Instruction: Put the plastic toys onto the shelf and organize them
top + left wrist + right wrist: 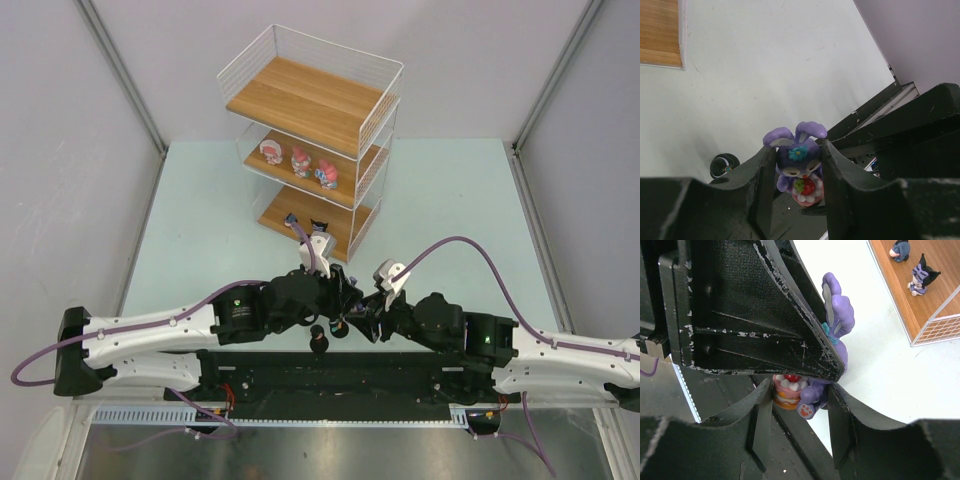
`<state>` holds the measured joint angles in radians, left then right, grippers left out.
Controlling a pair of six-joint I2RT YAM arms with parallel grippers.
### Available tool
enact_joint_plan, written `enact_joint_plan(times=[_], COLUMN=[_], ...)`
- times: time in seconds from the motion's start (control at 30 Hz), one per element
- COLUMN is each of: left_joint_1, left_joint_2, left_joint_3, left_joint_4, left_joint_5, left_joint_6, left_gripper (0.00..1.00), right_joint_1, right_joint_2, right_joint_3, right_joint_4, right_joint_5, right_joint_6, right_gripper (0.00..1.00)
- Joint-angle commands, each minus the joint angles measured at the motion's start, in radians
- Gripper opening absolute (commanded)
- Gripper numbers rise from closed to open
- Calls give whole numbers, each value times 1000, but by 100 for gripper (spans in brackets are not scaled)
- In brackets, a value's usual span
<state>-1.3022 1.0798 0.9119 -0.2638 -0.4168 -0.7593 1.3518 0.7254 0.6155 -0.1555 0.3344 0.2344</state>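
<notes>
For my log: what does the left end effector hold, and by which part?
The purple bunny, clamped at both sides of its head, below the ears.

**Left arm** [150, 335]: white shell links and bulky black joint housings, with a small green light [237, 295] on one joint.
**Right arm** [560, 355]: same make, white links, black joints, green light.
**Cables** [470, 243]: purple, one per arm, running along the white link and looping free at each end.
**Wrist cameras** [320, 245]: white, angular housings, one per arm.
**Left gripper** [799, 150]: two broad matte black fingers [762, 185], the edges scuffed with white scratches.
**Right gripper** [801, 395]: matching black fingers with curved shoulders.
**Base rail** [330, 375]: flat and black, along the near edge of the table [200, 220].
</notes>
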Motion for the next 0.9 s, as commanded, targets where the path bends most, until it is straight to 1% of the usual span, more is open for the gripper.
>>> enact_joint_plan(times=[0.0,0.03,0.13,0.23,0.33,0.5,0.67,0.77,0.8,0.87], left_joint_1=[-6,-6,-6,-5,-6,-6,-5,-6,-5,-5], left_joint_2=[-20,-23,-38,-67,-104,-130,-136,-139,-141,-142], left_joint_3=[-10,-11,-22,-47,-77,-96,-105,-107,-108,-108], left_joint_4=[34,37,44,73,119,149,178,187,192,195], left_joint_5=[10,9,1,-4,-5,4,13,19,21,23], left_joint_6=[-14,-15,-20,-26,-26,-31,-37,-35,-35,-35], left_gripper=[0,0,0,0,0,0,0,0,0,0], right_joint_1=[4,4,4,4,4,4,4,4,4,4], right_joint_2=[-18,-20,-24,-26,-27,-29,-27,-29,-30,-32], right_joint_3=[46,44,44,46,44,44,44,44,44,44], right_joint_4=[63,62,57,53,51,56,59,60,60,62], right_joint_5=[18,18,20,22,20,17,11,9,5,2], right_joint_6=[-3,-3,3,6,13,16,17,19,19,17], right_gripper=[17,32,41,48,52,56,56,52,42,26])
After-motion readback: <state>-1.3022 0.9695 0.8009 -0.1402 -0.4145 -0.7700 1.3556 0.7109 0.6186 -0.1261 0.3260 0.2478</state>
